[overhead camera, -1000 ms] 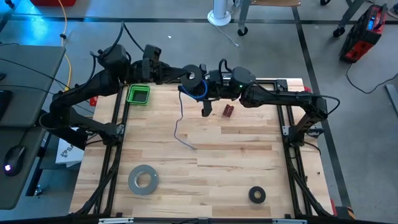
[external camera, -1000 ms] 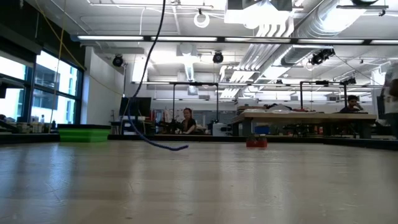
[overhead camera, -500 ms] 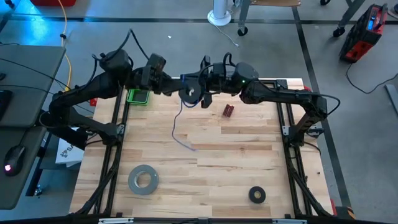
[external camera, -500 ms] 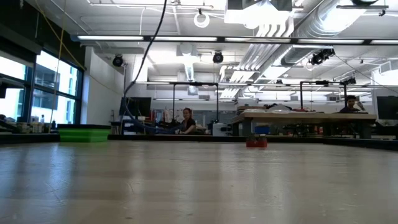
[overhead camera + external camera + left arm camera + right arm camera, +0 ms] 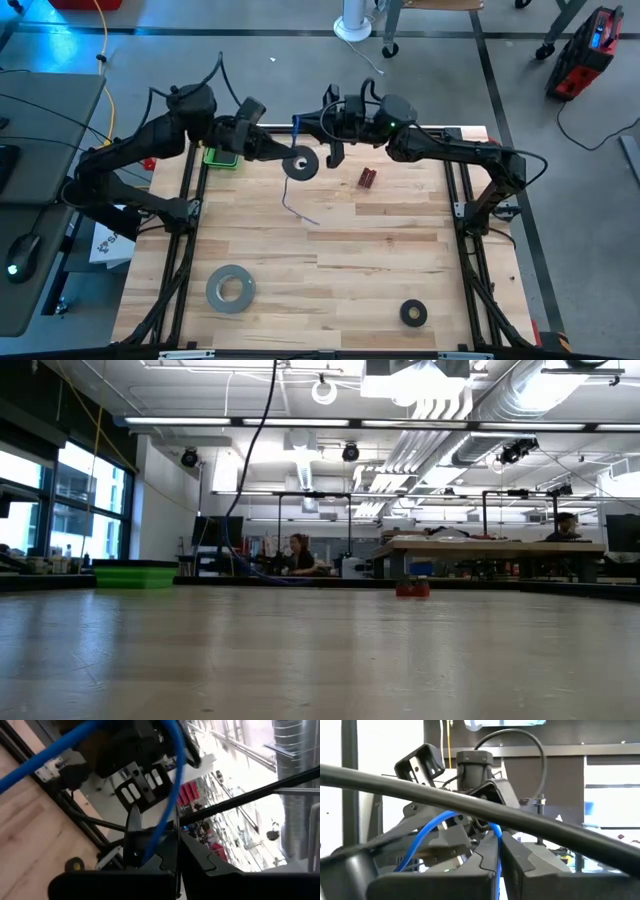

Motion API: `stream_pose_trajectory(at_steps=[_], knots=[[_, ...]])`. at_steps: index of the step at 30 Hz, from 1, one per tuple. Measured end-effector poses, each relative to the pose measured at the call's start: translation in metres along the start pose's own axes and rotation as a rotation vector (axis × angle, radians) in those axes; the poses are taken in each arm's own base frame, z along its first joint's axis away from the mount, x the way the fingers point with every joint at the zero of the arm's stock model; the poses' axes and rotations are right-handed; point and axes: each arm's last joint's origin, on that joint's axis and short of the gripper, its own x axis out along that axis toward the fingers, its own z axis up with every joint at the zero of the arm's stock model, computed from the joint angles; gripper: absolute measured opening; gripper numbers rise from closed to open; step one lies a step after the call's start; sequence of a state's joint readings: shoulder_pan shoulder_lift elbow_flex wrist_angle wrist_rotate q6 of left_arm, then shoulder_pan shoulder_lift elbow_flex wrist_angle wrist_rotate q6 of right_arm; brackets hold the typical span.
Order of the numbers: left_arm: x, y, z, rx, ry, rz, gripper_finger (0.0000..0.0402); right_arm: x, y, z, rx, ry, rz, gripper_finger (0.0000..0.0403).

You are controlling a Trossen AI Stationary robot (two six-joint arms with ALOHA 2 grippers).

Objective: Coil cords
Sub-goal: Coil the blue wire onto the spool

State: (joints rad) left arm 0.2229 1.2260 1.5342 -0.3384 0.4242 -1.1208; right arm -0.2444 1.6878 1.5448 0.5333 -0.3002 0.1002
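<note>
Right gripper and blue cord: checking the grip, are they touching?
Touching. The right wrist view shows the blue cord pinched between the shut right gripper.

Beyond the wooden table [image 5: 380, 250] lies a grey concrete floor [image 5: 520, 120] crossed by dark lines. At twelve o'clock stands a white pedestal base [image 5: 352, 24]. Across the room, long ceiling lights [image 5: 230, 422] glow, windows [image 5: 60, 510] sit at nine o'clock, and workbenches [image 5: 490, 546] at three.

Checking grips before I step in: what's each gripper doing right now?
Left gripper: shut on the black spool.
Right gripper: shut on the blue cord.
</note>
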Motion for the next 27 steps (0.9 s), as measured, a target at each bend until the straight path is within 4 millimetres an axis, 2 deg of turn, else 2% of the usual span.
stream_pose_trajectory(at_steps=[11, 19, 27], knots=[[-0.042, 0.000, 0.002, 0.094, -0.092, 0.146, 0.0000, -0.008, -0.023, 0.002, 0.033, 0.010, -0.010, 0.0000], [-0.067, -0.008, 0.007, 0.325, -0.281, 0.229, 0.0000, -0.008, -0.025, -0.001, 0.047, 0.043, -0.018, 0.0000], [-0.080, -0.014, 0.006, 0.545, -0.350, 0.300, 0.0000, -0.009, -0.025, -0.005, 0.091, 0.084, -0.022, 0.0000]])
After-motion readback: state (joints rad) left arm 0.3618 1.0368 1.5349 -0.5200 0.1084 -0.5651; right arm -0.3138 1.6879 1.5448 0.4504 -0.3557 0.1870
